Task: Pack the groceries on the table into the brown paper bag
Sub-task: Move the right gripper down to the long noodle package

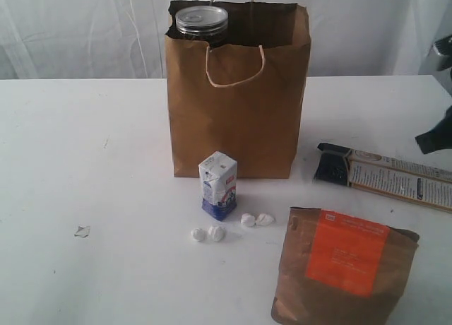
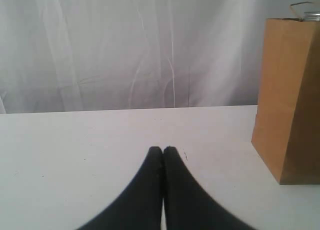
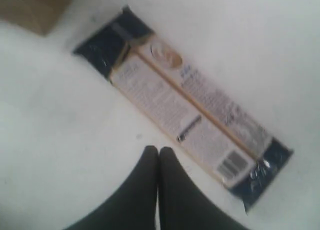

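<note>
One can (image 1: pixel 201 21) is in the bag (image 1: pixel 240 106), upper centre; carton (image 1: pixel 218 185), lumps (image 1: pixel 208 234), pouch (image 1: pixel 342 268), box (image 1: pixel 395 175) lie unpacked on the table (image 1: pixel 85 162); left gripper (image 2: pixel 162 149), right gripper (image 3: pixel 158 149) both closed, empty.

Bright, diffuse light fills all three views, washing the white table (image 1: pixel 106 198) close to overexposure. Shadows are faint and soft-edged, as at the base of the brown paper bag (image 1: pixel 238 127). The right wrist view is blurred, smearing the print on the flat printed box (image 3: pixel 185 110). The exterior view looks sharp.
</note>
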